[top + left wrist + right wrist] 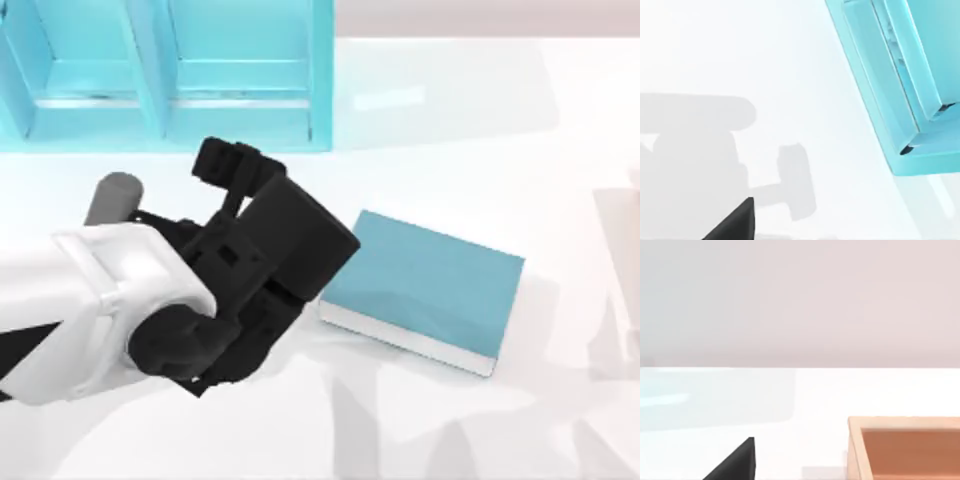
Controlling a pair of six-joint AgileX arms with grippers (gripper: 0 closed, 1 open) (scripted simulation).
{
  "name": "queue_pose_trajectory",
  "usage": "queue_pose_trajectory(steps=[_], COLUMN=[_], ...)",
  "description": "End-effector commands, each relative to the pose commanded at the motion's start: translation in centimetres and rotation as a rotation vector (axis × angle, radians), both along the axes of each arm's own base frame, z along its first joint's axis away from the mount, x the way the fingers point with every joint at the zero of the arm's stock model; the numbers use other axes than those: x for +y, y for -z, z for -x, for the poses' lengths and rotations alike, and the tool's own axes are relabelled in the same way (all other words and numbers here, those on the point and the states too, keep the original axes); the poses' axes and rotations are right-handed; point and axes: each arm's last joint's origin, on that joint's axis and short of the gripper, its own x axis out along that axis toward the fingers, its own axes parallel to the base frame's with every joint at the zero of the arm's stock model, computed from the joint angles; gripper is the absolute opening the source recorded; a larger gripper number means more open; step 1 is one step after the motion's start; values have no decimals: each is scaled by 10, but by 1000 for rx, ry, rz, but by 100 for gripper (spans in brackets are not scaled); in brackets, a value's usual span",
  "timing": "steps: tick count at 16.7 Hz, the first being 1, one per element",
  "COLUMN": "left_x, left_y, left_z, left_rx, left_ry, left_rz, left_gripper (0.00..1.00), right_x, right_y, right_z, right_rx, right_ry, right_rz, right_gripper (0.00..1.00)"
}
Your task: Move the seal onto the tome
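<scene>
The tome [425, 290] lies flat on the white table [480, 430], a bit to the right of the middle in the top view. It is shut. Its cover is plain teal-blue and faces up. A thin white strip of page edges runs along its near side. It sits turned a little, so its edges are not square with the table. Nothing rests on its cover.

My left arm [90, 300] comes in from the left side of the table. It is white, with a big black wrist part [270, 265] at its end. That black part hangs just beside the left end of the tome and covers that corner from above. I cannot tell if they touch. The left gripper [235, 165] points down toward the table, in front of the big teal shelf unit [170, 70]. It is near the left end of the tome. I cannot tell if this claw is wide or narrow, or if it holds anything.

In the left wrist view a corner of the shelf unit [890, 75] stands on the table, and a grey shadow [700, 150] of the arm falls on the white top.

The right wrist view looks across the table at a light wooden box [905, 445] with an open top. I cannot tell how the right claw is set
</scene>
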Motion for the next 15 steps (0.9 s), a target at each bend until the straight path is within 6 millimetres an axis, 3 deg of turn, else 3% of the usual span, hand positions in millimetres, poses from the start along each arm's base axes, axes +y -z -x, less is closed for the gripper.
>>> queue_pose_trajectory(steps=[3, 6, 11, 15], left_x=[43, 77, 126, 159], left_y=[-33, -49, -51, -36], left_z=[3, 11, 35, 63], left_rx=[-54, -137, -312, -454], left_ry=[171, 320, 480, 577], left_rz=[-27, -78, -183, -459], left_gripper=[100, 100, 100, 100], right_x=[0, 0, 0, 0], right_y=[0, 0, 0, 0], right_z=[0, 0, 0, 0], right_rx=[0, 0, 0, 0], right_ry=[0, 0, 0, 0], right_rz=[0, 0, 0, 0], right_gripper=[100, 100, 100, 100])
